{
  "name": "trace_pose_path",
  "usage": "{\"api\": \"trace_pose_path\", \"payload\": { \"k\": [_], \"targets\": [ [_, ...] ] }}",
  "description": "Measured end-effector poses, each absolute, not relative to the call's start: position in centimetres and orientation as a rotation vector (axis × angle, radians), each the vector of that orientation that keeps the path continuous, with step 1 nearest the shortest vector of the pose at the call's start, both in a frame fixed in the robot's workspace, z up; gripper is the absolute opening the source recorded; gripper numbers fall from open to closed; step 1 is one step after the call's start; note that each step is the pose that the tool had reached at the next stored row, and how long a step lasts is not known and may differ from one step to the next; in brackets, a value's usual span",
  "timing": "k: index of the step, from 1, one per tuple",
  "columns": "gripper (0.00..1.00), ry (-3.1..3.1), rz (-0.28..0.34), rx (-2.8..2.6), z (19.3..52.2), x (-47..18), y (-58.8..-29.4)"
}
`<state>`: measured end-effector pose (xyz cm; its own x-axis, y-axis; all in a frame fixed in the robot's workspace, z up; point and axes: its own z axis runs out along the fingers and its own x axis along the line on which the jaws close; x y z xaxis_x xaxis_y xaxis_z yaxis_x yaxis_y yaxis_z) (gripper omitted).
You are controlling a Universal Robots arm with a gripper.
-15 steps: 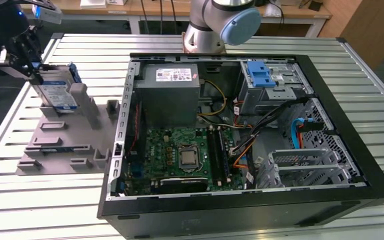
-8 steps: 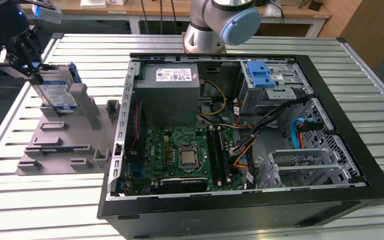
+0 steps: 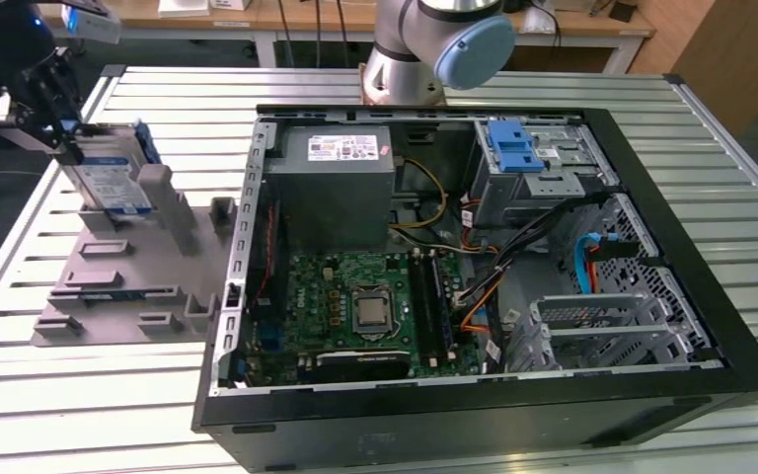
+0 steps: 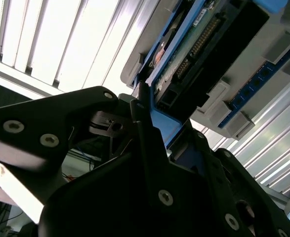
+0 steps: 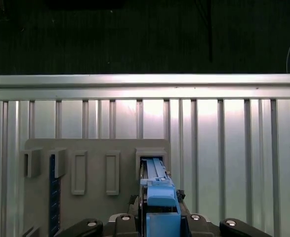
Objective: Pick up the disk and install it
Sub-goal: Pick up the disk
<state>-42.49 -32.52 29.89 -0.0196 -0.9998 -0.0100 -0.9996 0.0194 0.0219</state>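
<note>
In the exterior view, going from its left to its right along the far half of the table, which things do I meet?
disk → grey box with a white sticker → silver cage with a blue latch

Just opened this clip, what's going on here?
The arm's gripper is closed on the upper end of the disk. The disk stands upright with its lower end at a slot of the grey holder, at the exterior view's left. The open computer case sits beside the holder on the table. The disk is not yet installed in it.
</note>
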Motion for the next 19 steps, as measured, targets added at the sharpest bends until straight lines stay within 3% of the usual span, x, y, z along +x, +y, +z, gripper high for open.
{"api": "trace_pose_path", "payload": {
  "k": [19],
  "targets": [
    [0.36, -2.238, -0.038, 2.195, 31.8, -42.5, -32.5]
  ]
}}
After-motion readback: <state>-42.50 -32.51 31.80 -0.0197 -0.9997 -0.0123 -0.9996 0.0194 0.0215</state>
